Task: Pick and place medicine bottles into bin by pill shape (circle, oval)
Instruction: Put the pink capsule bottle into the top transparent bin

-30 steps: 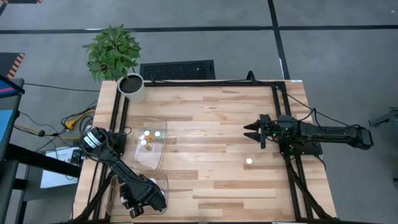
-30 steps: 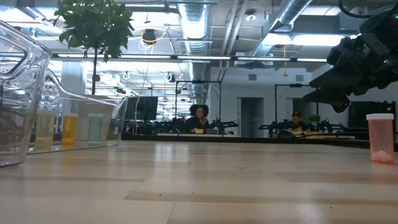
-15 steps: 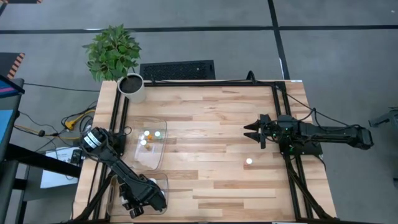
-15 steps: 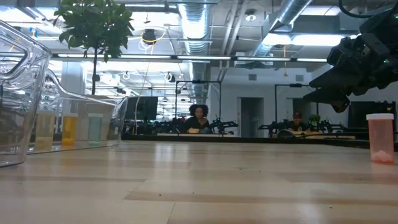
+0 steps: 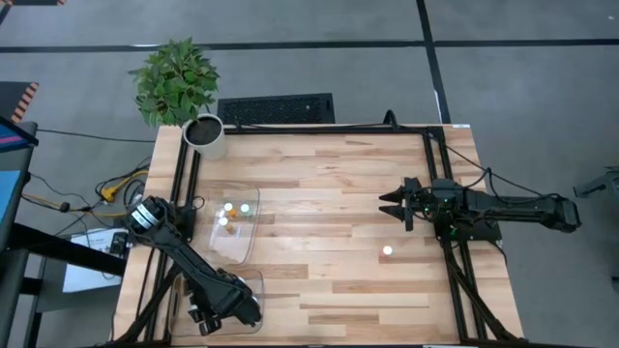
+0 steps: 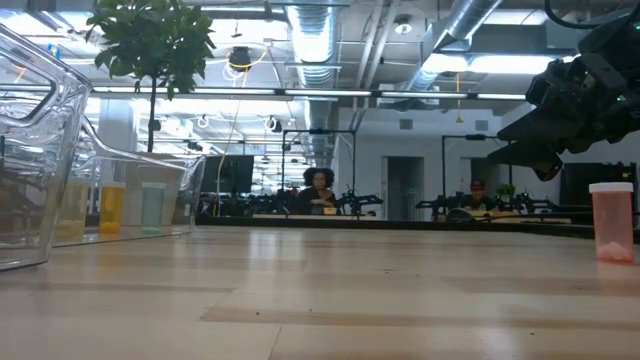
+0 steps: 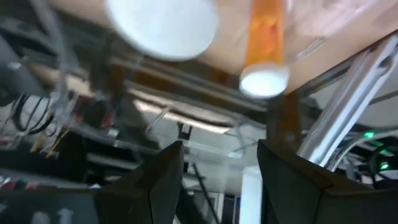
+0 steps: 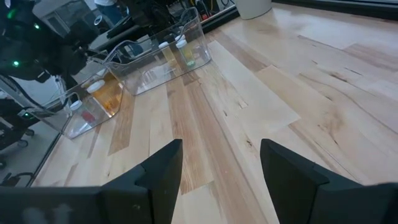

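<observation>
**Drop into near bin; one bottle left on bench**

L gripper (image 5: 224,307) is over near bin (image 5: 253,277), jaws parted, holding nothing; a bottle (image 7: 266,43) lies just ahead in its wrist view. R gripper (image 5: 393,205) hovers mid-bench, jaws apart, empty. Next, prob.: R descends on lone bottle (image 5: 387,251). Only low view shows that bottle upright, capped; far bin (image 5: 250,237) already holds others.

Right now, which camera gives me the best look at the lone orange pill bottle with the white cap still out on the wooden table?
The low view: the orange pill bottle stands upright in full profile, cap and body clear. The high view shows only its white cap from above. Neither wrist view shows it.
</observation>
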{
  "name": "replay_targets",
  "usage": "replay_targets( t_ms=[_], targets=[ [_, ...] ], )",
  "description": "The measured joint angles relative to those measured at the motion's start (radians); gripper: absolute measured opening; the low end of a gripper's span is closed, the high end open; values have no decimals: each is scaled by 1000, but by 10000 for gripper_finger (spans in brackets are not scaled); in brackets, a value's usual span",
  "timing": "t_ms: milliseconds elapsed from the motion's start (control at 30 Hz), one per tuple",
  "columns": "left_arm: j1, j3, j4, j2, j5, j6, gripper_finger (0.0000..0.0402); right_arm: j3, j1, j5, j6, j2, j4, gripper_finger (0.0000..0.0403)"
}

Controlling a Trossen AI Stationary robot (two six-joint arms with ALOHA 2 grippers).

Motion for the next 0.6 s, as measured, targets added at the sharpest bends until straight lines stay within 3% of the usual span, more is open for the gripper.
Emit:
replay_targets(
  t_ms=[400,600],
  targets=[
    [7,38,-20,-20,27,32,199,0,0,0,0,0,0,225],
    [30,114,-22,-25,-56,76,199,0,0,0,0,0,0,225]
  ],
)
